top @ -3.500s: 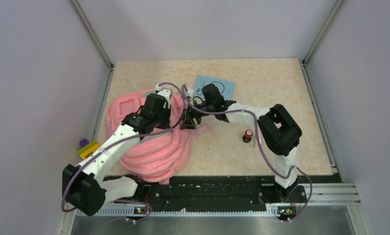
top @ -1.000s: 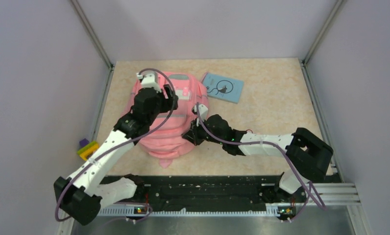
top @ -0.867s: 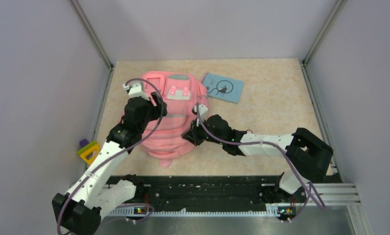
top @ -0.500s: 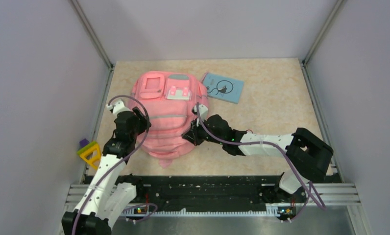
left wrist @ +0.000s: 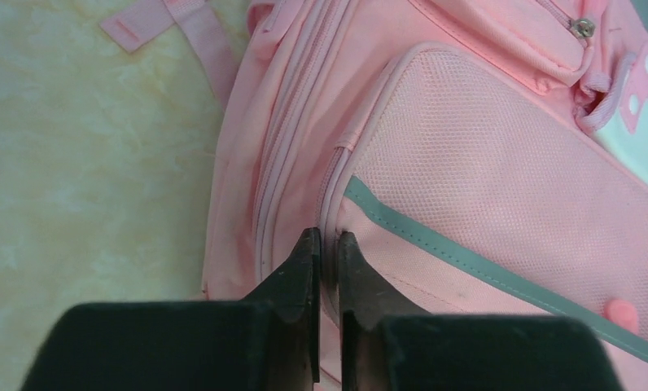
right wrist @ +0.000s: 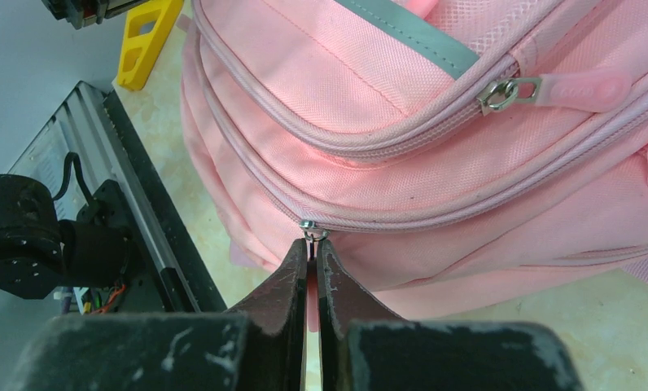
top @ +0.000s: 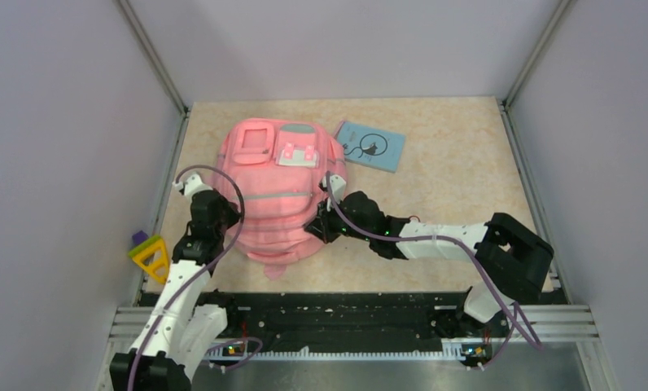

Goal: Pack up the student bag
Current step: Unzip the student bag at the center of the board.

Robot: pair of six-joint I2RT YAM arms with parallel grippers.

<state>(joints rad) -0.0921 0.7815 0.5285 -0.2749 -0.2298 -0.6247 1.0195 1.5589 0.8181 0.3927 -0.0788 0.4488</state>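
On student bag (right wrist: 435, 98), right pincer (right wrist: 308, 244) pinches zipper pull (right wrist: 308, 234).

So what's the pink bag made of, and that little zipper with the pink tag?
Student bag: soft woven cloth, matte; fine weave threads show.
Its pocket panel looks like mesh, with tiny holes.
Zipper slider: shiny silver, probably metal.
Pull tab: smooth, slightly see-through pink, likely rubber or soft plastic.
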